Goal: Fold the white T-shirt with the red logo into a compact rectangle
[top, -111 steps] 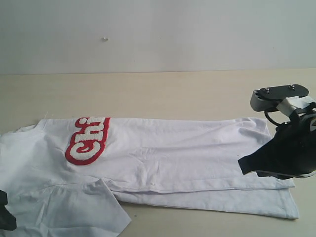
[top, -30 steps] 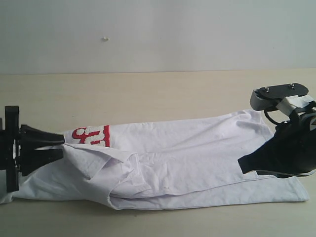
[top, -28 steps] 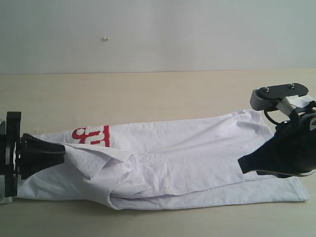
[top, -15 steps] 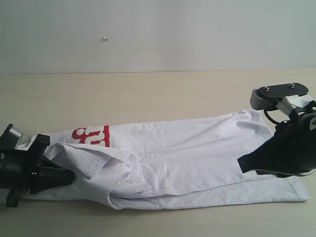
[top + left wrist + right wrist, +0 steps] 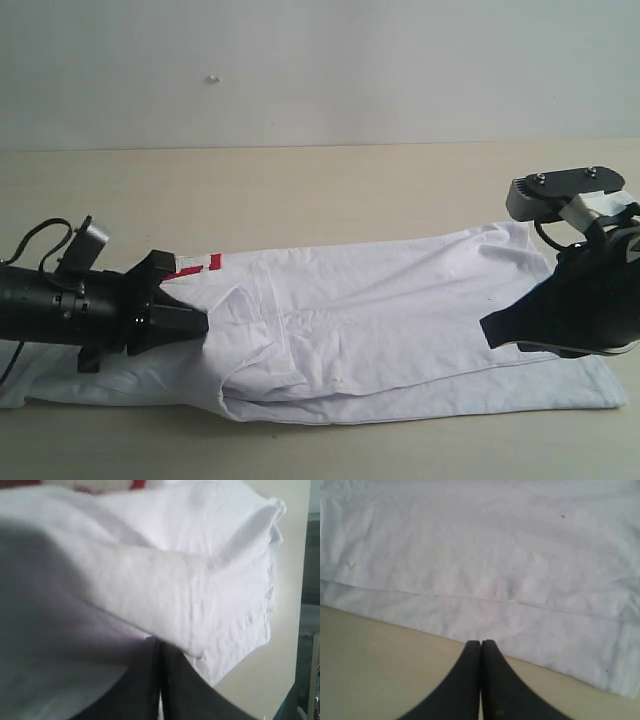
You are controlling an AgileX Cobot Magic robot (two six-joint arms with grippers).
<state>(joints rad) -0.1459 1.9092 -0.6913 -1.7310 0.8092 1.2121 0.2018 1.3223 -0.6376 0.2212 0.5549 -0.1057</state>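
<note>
The white T-shirt (image 5: 400, 310) lies as a long folded strip across the table, with bunched layers at its left part. Only a sliver of the red logo (image 5: 200, 263) shows above the left gripper; its red edge (image 5: 137, 484) also peeks into the left wrist view. My left gripper (image 5: 198, 322) lies low over the shirt's left part, shut on a fold of the shirt (image 5: 200, 580), whose cloth drapes over its tips (image 5: 159, 641). My right gripper (image 5: 487, 333) hovers over the shirt's right end, shut and empty, its tips (image 5: 481, 643) at the hem (image 5: 480, 555).
The beige table (image 5: 300, 190) stretches behind the shirt to a pale wall (image 5: 320, 70). A strip of bare table (image 5: 380, 665) runs in front of the hem. The right arm's grey mount (image 5: 560, 195) stands above the shirt's right corner.
My left gripper closed on the shirt's left end and carried it rightward, rolling cloth over most of the red logo. The right arm stayed still.
</note>
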